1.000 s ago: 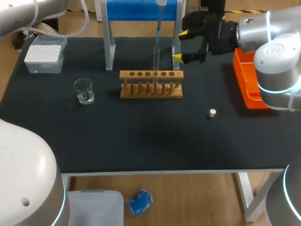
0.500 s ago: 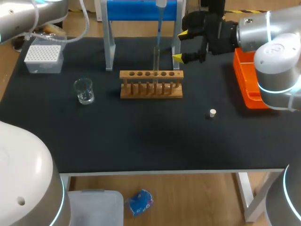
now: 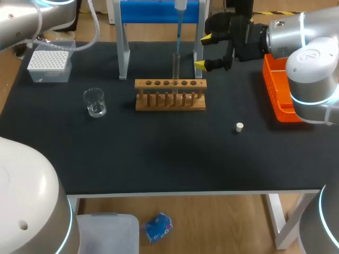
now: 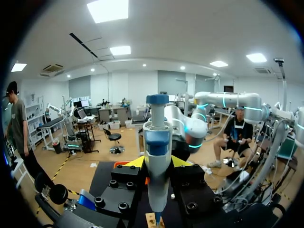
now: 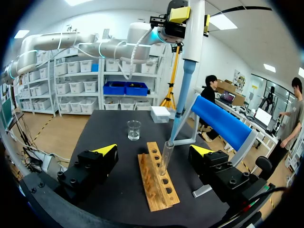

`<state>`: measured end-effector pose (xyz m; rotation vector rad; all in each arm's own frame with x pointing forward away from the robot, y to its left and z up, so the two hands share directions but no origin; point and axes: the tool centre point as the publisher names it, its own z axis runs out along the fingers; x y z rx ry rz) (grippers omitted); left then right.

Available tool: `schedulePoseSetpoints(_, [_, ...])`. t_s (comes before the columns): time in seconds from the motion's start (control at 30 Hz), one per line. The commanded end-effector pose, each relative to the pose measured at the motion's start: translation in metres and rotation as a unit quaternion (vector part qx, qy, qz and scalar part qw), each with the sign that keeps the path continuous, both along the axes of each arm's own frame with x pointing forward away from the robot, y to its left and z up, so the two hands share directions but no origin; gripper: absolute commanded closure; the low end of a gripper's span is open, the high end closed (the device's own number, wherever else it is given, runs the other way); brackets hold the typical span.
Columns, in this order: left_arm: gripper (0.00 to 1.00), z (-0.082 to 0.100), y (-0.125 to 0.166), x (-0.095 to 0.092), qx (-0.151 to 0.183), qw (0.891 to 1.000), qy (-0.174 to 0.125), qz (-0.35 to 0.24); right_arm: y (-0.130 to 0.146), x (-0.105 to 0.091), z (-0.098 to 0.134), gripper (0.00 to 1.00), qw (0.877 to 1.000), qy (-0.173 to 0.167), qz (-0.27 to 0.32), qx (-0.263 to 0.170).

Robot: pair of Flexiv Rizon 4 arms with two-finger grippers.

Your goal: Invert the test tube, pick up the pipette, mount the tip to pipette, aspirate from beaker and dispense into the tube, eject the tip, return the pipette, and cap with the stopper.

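Observation:
A glass test tube stands upright in the wooden rack. The blue-and-white pipette hangs straight above it, its tip reaching into the tube's mouth. My left gripper is shut on the pipette body; in the right wrist view my left gripper shows high over the rack. My right gripper stands open just right of the tube, fingers on either side of the tube line without touching it. The beaker sits left of the rack. The white stopper lies at front right.
A white tip box is at the back left. A blue pipette stand rises behind the rack. An orange tray lies at the right edge under my right arm.
My left arm's upper link has shifted a little at the upper left. The pipette has come down slightly; the tube and right gripper stay where they were.

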<state>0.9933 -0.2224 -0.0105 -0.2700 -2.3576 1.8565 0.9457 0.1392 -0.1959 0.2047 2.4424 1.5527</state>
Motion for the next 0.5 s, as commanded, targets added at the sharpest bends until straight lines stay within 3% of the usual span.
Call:
schedulePoseSetpoints(0.03, [1.00,-0.0037,0.0008,-0.0028,-0.006,1.000,-0.002,0.002,-0.0006,0.0001,-0.0002,0.00,1.000,0.000,0.001,0.000])
schedulePoseSetpoints(0.5, [1.00,-0.0115,0.0023,-0.0029,-0.007,1.000,-0.003,0.001,-0.0006,0.0001,-0.0002,0.00,1.000,0.000,0.001,0.000])
